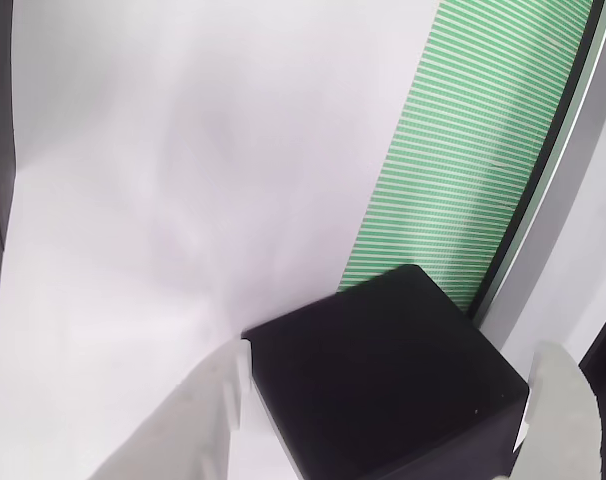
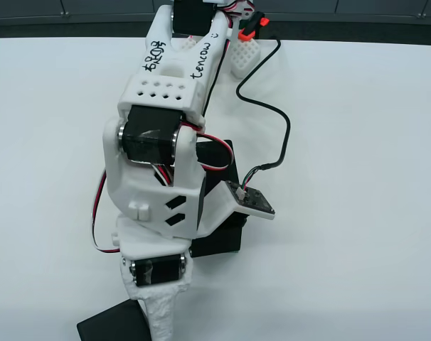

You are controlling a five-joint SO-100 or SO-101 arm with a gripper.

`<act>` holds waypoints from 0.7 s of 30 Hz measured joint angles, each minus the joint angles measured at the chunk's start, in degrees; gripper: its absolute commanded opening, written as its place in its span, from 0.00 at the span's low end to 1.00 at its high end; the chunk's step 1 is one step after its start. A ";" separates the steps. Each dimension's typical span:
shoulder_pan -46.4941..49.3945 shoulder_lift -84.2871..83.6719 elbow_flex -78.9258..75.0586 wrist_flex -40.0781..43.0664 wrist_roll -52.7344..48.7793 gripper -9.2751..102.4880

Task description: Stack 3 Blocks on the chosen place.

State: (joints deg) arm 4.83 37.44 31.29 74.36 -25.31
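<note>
Right now the hand (image 1: 383,420) is spread wide around 1 black block (image 1: 383,380), seen from the camera riding on it: a pale finger (image 1: 198,420) stands at the block's left side and the other finger (image 1: 563,420) at its right, each close to a corner. Whether either pad actually presses on the block cannot be told, since thin slivers of the white surface (image 1: 183,180) seem to show beside both faces. So whether the hand is clamping or only straddling stays open.

The block sits between the fingers with 1 corner aimed away from the hand, toward a long green-and-white striped strip (image 1: 463,150) that runs off to the upper right of that view. Its faces look turned at an angle to the fingers, so any grip, I judge, would be on 2 opposite corners.

From the overhead view the arm (image 2: 162,163) reaches down from the far edge toward the near edge of the surface, covering much of the middle. A black block (image 2: 112,323) peeks out at the near edge beside the white finger tip (image 2: 155,312), and more black (image 2: 219,238) shows under the wrist; how many blocks that hides cannot be made out.

No squarish striped patch is plainly visible, so which way the block must travel stays unsettled. Whether carrying the block is already the step in hand cannot be told either
</note>
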 measured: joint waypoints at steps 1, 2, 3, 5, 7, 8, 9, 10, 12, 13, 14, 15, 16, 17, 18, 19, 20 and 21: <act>0.26 0.00 0.00 0.26 -0.18 0.38; 0.70 0.00 0.00 0.62 -0.18 0.38; 0.97 0.00 -0.09 1.05 -0.18 0.38; 1.67 0.00 -0.70 2.02 -0.53 0.38; 2.37 0.00 -1.05 2.72 -0.88 0.38; 2.72 0.00 -1.32 2.99 -0.97 0.38; 3.16 0.00 -1.41 3.25 -0.97 0.38; 3.60 0.00 -1.58 3.52 -0.97 0.38; 4.39 0.00 -1.93 4.31 -0.97 0.38; 4.75 0.00 -2.02 4.75 -0.97 0.38; 5.10 0.00 -2.11 5.27 -1.23 0.38; 5.36 0.00 -2.11 5.71 -1.32 0.38; 5.71 0.00 -2.11 6.33 -1.32 0.38; 5.98 0.00 -2.11 6.77 -1.32 0.38; 6.33 0.00 -2.11 7.29 -1.49 0.38; 6.68 0.00 -2.11 7.73 -1.67 0.38; 6.94 0.00 -2.11 8.09 -1.85 0.38; 7.21 0.00 -2.11 8.53 -1.85 0.38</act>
State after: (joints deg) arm 12.04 37.44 29.18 82.88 -27.16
